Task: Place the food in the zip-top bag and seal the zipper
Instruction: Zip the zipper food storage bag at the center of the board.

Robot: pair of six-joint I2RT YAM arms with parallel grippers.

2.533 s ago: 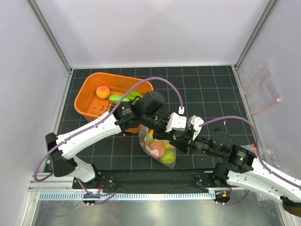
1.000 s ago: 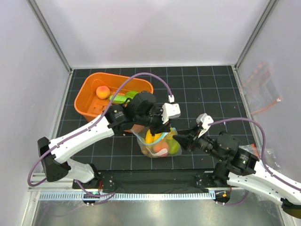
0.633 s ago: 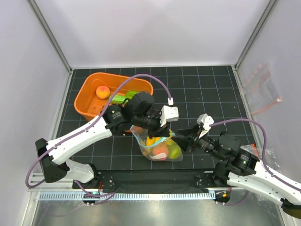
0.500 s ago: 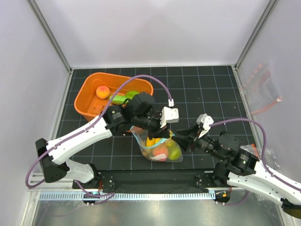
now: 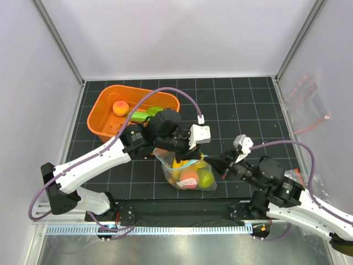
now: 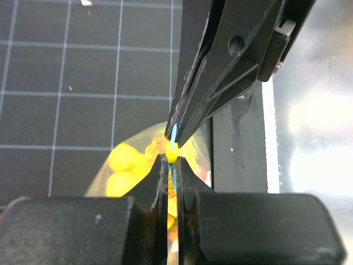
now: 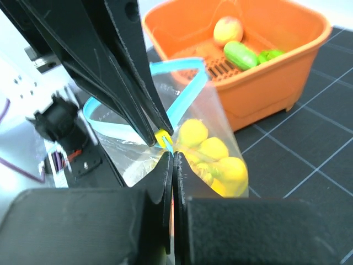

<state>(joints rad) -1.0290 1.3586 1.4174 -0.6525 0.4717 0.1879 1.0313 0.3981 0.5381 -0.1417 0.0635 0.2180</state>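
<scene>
Left claw (image 6: 171, 162) and right claw (image 7: 171, 159) both clench the narrow teal zipper strip (image 7: 182, 88) of the clear floppy plastic bag (image 5: 190, 178), held mouth-up at 6 o'clock on the counter (image 5: 237, 105). If the thin strip slips from either pinch, the toy fruit inside could spill. Sealing now would strand the orange-pink peach (image 5: 120, 107) in the orange slotted plastic basket (image 5: 105, 102) at 10 o'clock.

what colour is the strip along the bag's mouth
Teal-blue. The zipper shows best in the right wrist view.
</scene>
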